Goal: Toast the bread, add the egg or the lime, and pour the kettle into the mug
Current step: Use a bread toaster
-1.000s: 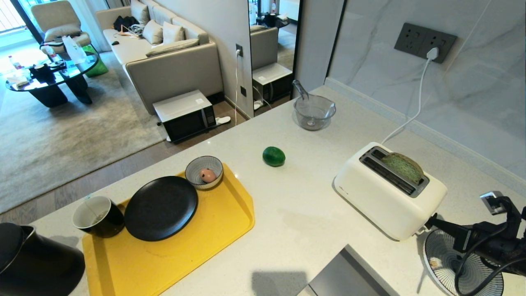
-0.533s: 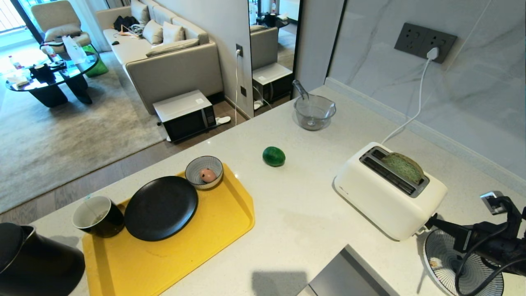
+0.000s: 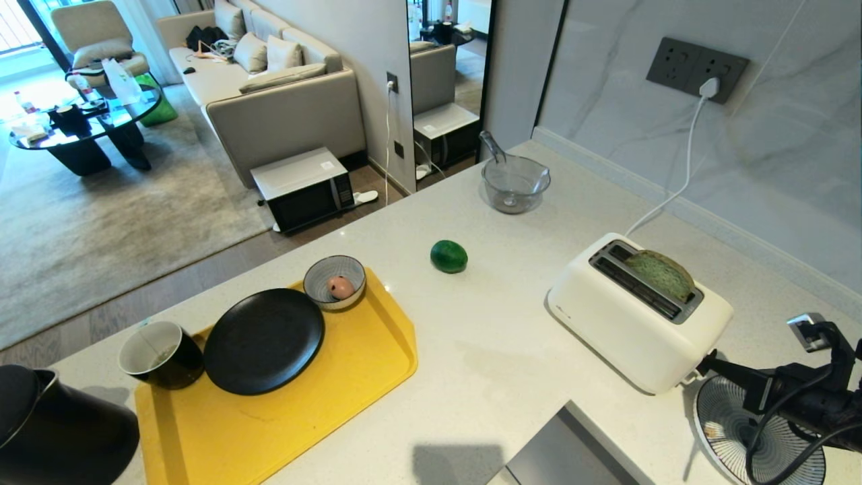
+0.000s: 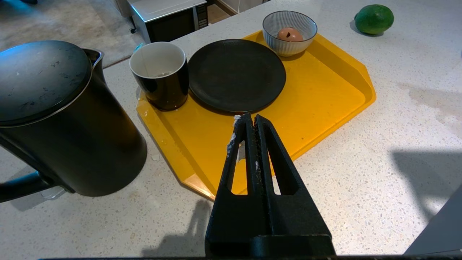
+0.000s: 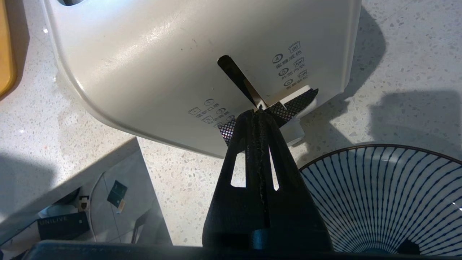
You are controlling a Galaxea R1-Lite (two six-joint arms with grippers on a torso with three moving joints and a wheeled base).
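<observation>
The pale green bread [image 3: 660, 273] stands in the far slot of the white toaster [image 3: 626, 330]. My right gripper [image 5: 258, 112] is shut and empty, its tips against the toaster's side lever [image 5: 299, 99] at the bottom of its slit; in the head view the right gripper [image 3: 704, 367] meets the toaster's near end. The lime [image 3: 448, 256] lies on the counter. An egg [image 3: 341, 287] sits in a small striped bowl on the yellow tray [image 3: 350, 377], beside a black plate [image 3: 262, 340] and the mug [image 3: 158, 353]. The kettle [image 3: 54, 431] stands left of the tray. My left gripper [image 4: 251, 117] hangs shut above the tray's near side.
A glass bowl with a spoon [image 3: 515, 182] stands at the counter's far edge. A blue-striped dish [image 3: 741, 431] lies under my right arm. The toaster's cord [image 3: 673, 195] runs to a wall socket. A grey panel [image 3: 572, 451] juts in at the front.
</observation>
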